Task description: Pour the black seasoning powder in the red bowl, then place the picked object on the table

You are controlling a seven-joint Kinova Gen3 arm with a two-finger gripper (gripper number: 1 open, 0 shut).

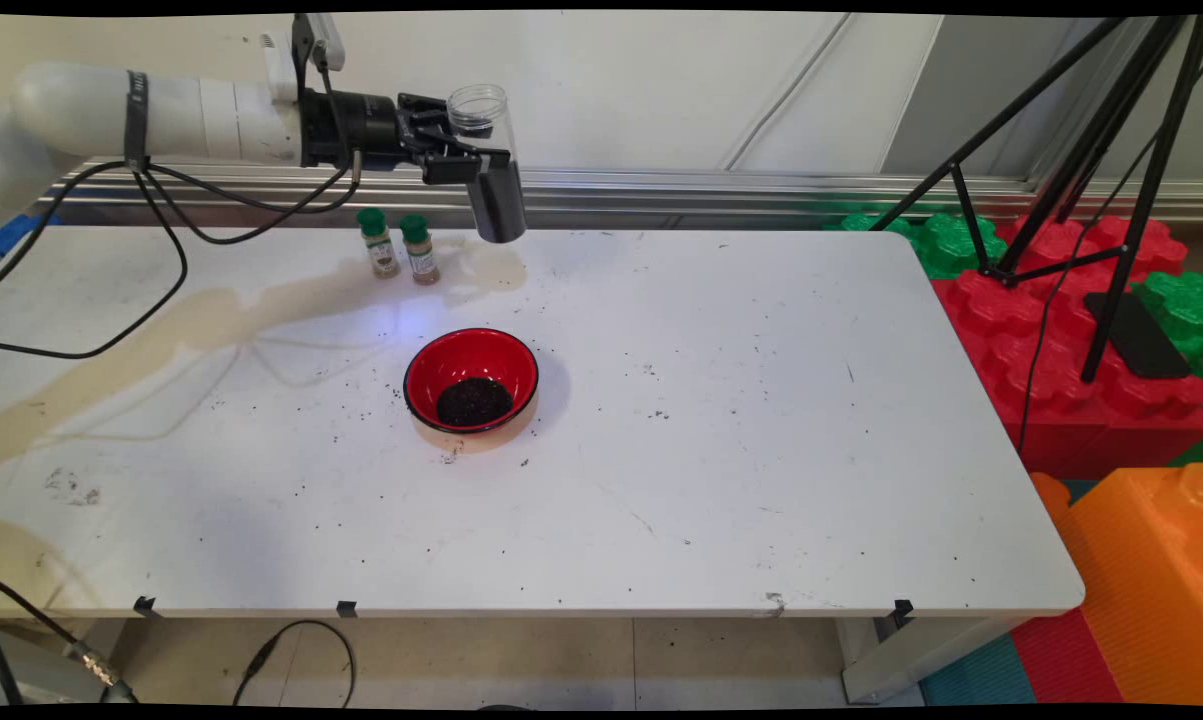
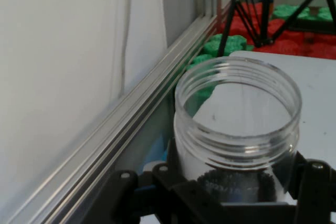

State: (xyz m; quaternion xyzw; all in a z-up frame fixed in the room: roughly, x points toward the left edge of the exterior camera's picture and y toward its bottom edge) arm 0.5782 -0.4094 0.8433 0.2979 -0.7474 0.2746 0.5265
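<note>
Spice jar [image 1: 380, 243] labels illegible

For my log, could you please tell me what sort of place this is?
Probably a robot lab: a white table, a camera tripod on foam blocks, and the pincer holding a jar.

arm [image 1: 161, 115]: white, rounded | claw [image 1: 461, 150]: black | cables [image 1: 161, 260]: black, looping

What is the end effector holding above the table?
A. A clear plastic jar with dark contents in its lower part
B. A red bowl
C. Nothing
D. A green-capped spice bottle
A: the end effector is shut on the clear jar, raised behind the red bowl.
</note>
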